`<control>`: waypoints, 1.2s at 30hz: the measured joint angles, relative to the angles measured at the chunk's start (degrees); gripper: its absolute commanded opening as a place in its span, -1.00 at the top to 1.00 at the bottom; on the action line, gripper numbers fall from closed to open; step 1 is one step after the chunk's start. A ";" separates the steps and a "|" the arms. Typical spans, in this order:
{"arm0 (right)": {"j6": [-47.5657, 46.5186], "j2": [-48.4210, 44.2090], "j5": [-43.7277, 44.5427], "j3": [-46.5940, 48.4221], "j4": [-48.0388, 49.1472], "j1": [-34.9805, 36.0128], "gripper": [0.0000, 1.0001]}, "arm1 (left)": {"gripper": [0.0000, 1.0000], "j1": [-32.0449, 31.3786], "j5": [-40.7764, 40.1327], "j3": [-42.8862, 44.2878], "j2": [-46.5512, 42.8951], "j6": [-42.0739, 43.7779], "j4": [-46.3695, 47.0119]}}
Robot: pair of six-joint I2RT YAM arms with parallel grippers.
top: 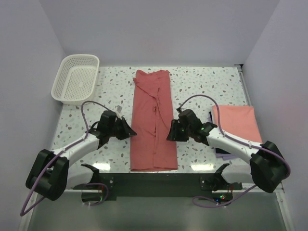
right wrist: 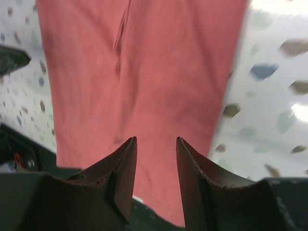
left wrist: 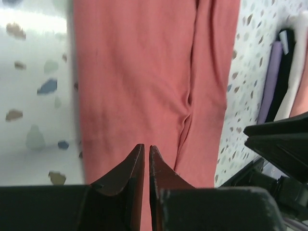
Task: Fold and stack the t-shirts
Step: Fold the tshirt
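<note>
**Fold part-done: several t-shirts stacked, one still a strip.**

The top view alone shows the basket (top: 76,78) at the far left corner of the tabletop (top: 202,86). The left gripper (left wrist: 147,147), jaws almost touching and holding nothing, sits at the strip's left edge. The dusty red t-shirt (top: 153,120) lies centre with its sides folded in. Crosswise folds and stacking appear to be left. The right gripper (right wrist: 155,140), jaws partly apart and empty, sits at the right edge. The salmon t-shirt (top: 236,122) lies folded atop a pile (left wrist: 279,72). Only the left wrist view shows the pile's lavender, black and pale layers.
</note>
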 measured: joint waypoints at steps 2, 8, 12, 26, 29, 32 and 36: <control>1.38 -3.32 -0.24 -3.30 -0.13 4.00 0.17 | 0.79 -0.83 0.50 -2.23 -1.95 0.26 -2.51; 5.14 -10.10 -1.51 -11.47 -0.50 8.83 0.18 | 0.81 -3.15 1.60 -6.29 -11.08 1.18 -10.40; 6.60 -14.25 -1.97 -14.86 -2.93 9.35 0.18 | 0.50 -4.09 1.49 -6.27 -15.58 1.75 -15.17; 8.37 -21.20 -4.66 -18.14 -9.27 9.40 0.17 | 0.22 -11.26 -1.64 -6.27 -19.65 -1.53 -26.93; 8.35 -21.20 -4.94 -18.25 -9.27 9.40 0.17 | 0.16 -13.57 -2.40 -6.27 -19.54 -2.21 -28.92; 8.39 -21.18 -5.46 -19.02 -9.22 9.40 0.16 | 0.11 -15.28 -3.61 -6.25 -19.69 -3.28 -30.80; 8.74 -20.76 -6.54 -20.52 -8.81 9.44 0.16 | 0.10 -16.72 -4.83 -6.16 -19.52 -3.89 -32.13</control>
